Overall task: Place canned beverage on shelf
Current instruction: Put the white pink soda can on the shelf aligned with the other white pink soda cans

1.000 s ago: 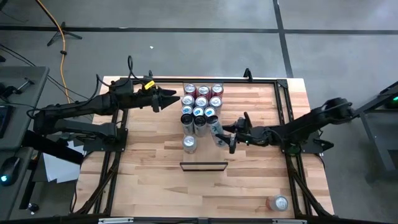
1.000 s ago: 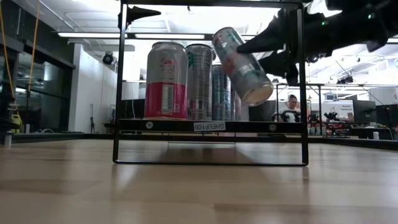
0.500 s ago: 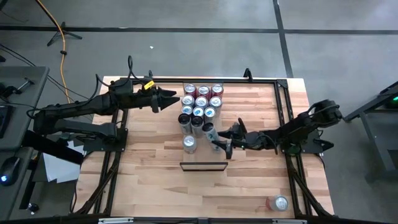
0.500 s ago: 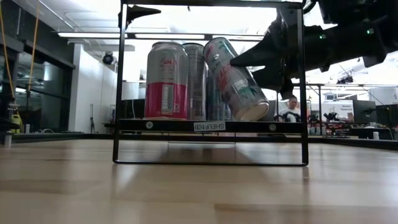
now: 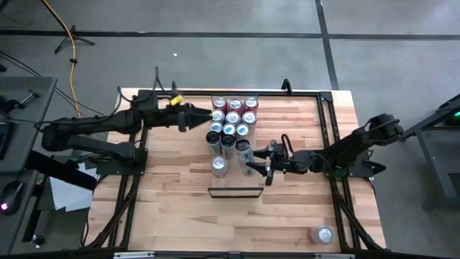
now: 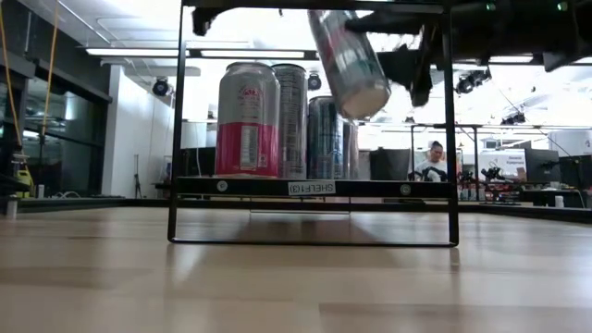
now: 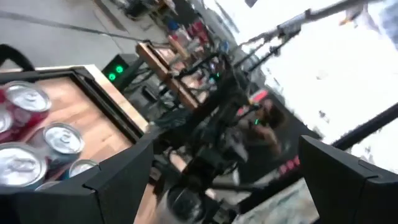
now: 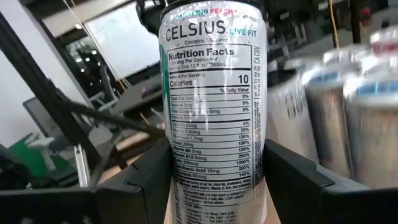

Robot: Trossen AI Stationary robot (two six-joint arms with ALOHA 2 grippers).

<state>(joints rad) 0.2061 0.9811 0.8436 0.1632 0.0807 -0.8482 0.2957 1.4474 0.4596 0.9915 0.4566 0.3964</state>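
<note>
My right gripper (image 5: 253, 162) is shut on a white and teal Celsius can (image 5: 244, 150), held tilted above the table near the can cluster. The can shows high in the low view (image 6: 350, 60) and fills the right wrist view (image 8: 211, 99). The shelf (image 5: 235, 192) is a narrow panel in a black frame standing on the table, nearer the near edge than the can; its labelled front bar (image 6: 310, 188) shows in the low view. My left gripper (image 5: 205, 115) is open and empty, just left of the cluster, and its fingers spread wide in the left wrist view (image 7: 227, 186). My right gripper pinches the can's lower body (image 8: 211, 186) between its two fingers (image 8: 146, 180), one on each side. The fingers come roughly level from the table's right. The can is lifted clear and tilted, its top toward the left and its bottom end (image 6: 370, 97) toward the gripper.
Several cans (image 5: 231, 119) stand packed in a cluster at the far middle of the table, with a pink one (image 6: 247, 120) foremost. One can (image 5: 219, 167) stands alone in front of them. Another can (image 5: 321, 234) sits near the right front corner. A black frame (image 5: 327, 129) rims the table.
My right gripper has carried the can a little toward the near edge, dipped it close to shelf height, then raised it higher; the can stays tilted in the hold. My left gripper has moved a little toward the table's right, closer to the can cluster.
</note>
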